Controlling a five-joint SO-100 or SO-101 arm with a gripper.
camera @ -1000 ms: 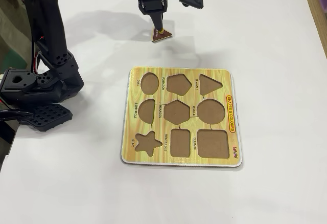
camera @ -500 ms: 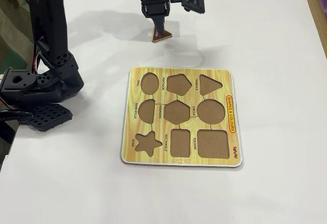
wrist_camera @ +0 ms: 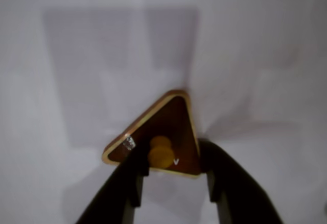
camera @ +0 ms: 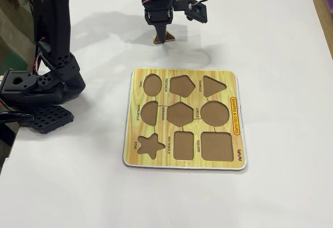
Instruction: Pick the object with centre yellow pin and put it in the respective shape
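my hand (wrist_camera: pixel 171 175) reaches down onto a white surface (camera: pixel 270 40), its two dark fingers (wrist_camera: pixel 127 183) narrowed around the yellow knob (wrist_camera: pixel 161 155) of a dark-brown triangle piece (wrist_camera: pixel 171 127). in the wrist view the triangle lies between the fingers, pointing away from me. in the fixed view the triangle (camera: pixel 156 40) sits at the far side of the surface, well apart from the yellow puzzle board (camera: pixel 237 118), which lies nearer the camera with nine empty cut-out shapes, its triangle hole (camera: pixel 213 85) at top right.
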